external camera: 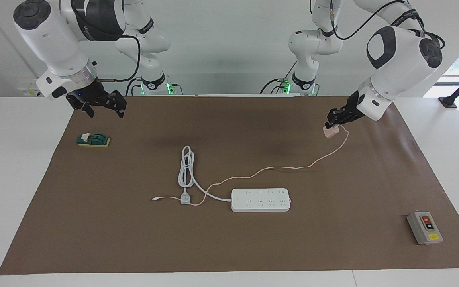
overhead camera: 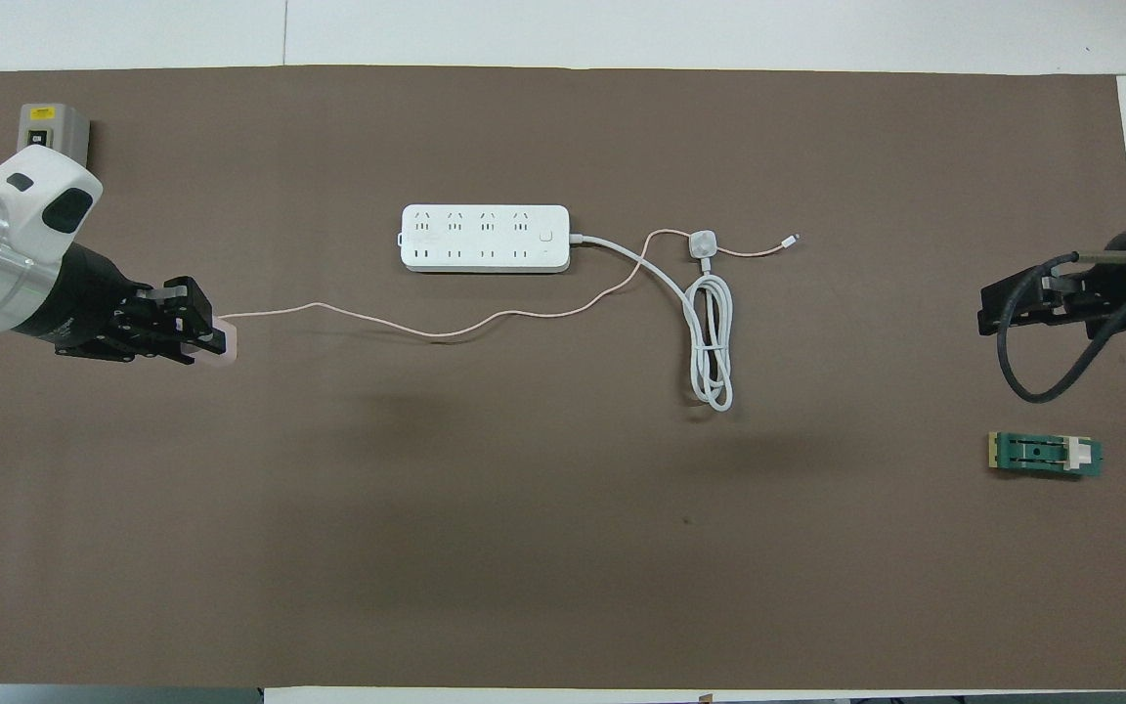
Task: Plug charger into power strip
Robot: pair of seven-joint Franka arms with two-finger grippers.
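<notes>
Left gripper (external camera: 334,124) clamps charger (external camera: 330,132); overhead view shows part of charger body.

Charger (external camera: 330,131) lies nearer the robots than power strip (external camera: 261,199).

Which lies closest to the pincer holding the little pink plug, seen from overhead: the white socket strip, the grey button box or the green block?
From the left pincer, overhead view:
1. Grey button box, at the left arm's end of the table.
2. Long white socket strip, mid-table.
3. Green block, at the right arm's end.
</notes>
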